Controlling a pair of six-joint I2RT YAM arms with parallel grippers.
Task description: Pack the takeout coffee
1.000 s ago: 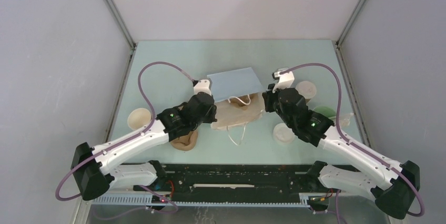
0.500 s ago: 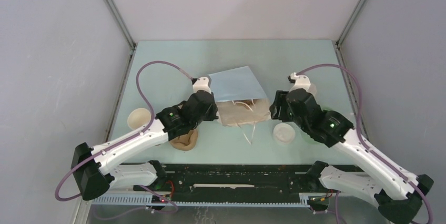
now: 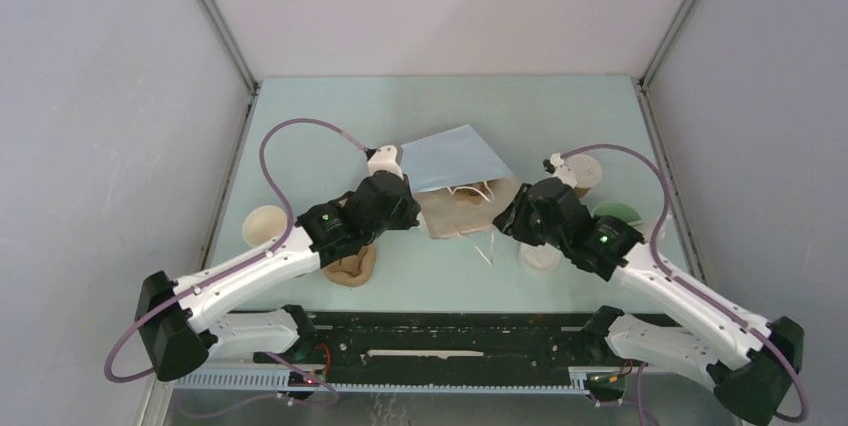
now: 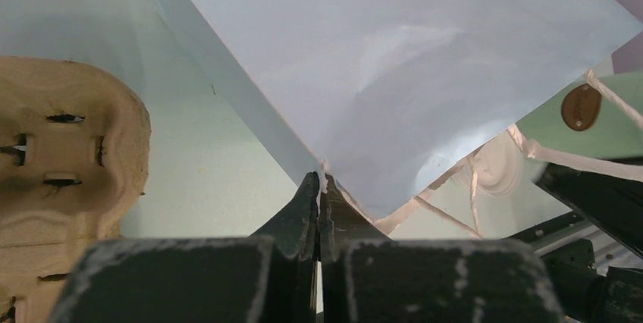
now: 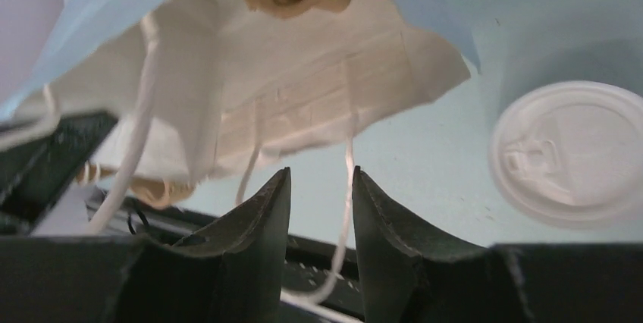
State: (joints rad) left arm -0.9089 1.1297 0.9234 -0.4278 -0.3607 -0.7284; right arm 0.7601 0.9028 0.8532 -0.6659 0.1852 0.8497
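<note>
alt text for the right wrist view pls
Right gripper open at the mouth of a blue paper bag, one of its white string handles hanging between its jaws. A white lid lies on the table to the right.

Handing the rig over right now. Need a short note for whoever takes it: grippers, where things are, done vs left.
Left gripper: shut on a corner of the blue bag.
Right gripper: open; a white string handle hangs between its fingers, not pinched.
Cardboard carrier: on the table left of the bag, outside it.
Brown cups: left cup and right cup, both standing on the table; which is the coffee is unclear.
White lid: loose on the table.
Done: bag gripped on one side.
Left: probably cup into carrier, then into bag.
</note>
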